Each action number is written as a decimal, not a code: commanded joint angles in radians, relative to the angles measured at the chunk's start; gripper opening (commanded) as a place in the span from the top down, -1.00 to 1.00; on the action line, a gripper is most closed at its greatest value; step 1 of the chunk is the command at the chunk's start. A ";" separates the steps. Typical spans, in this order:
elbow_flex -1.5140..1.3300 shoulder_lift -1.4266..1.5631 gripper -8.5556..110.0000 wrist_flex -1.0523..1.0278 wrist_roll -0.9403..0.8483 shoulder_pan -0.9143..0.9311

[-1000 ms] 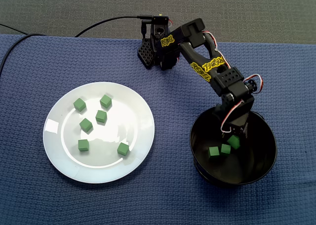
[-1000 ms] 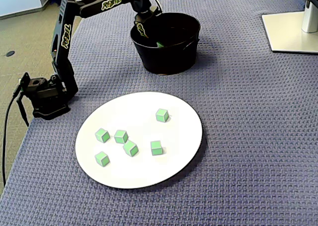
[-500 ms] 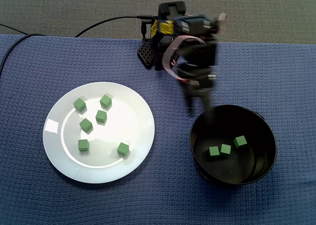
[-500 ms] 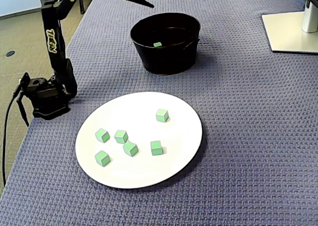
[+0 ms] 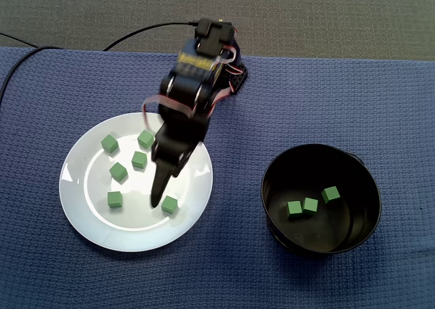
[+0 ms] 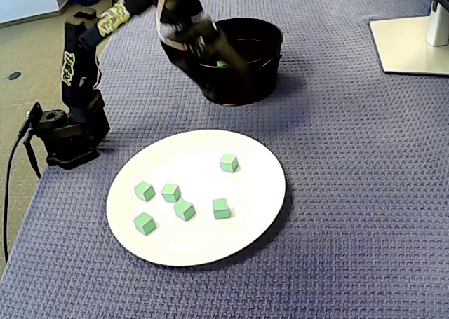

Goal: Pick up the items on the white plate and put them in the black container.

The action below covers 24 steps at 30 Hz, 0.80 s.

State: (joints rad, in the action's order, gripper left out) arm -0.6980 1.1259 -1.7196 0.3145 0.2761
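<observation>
Probably light and rigid: pinch the green cube (image 5: 169, 204) at four o'clock on the white plate (image 5: 88, 215) across flat faces; the gripper (image 5: 157, 200) is spread.

This looks like an office or lab desk. What seems to be a monitor's flat pale foot (image 6: 410, 42), with its post, stands at two o'clock in a fixed view, on a surface (image 6: 351, 193) covered in blue woven cloth. Plain floor (image 6: 35, 45) shows at ten o'clock. In a fixed view, a black cable (image 5: 153, 27) trails off at eleven.
</observation>
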 commanded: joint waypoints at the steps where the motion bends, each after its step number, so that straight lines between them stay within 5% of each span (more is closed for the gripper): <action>1: -0.032 -0.086 0.20 -0.009 0.061 -0.012; 24: -0.100 -0.331 0.22 0.094 -0.077 0.098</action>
State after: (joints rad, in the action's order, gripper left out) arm -0.8007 0.7900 -1.6475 0.2807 0.3636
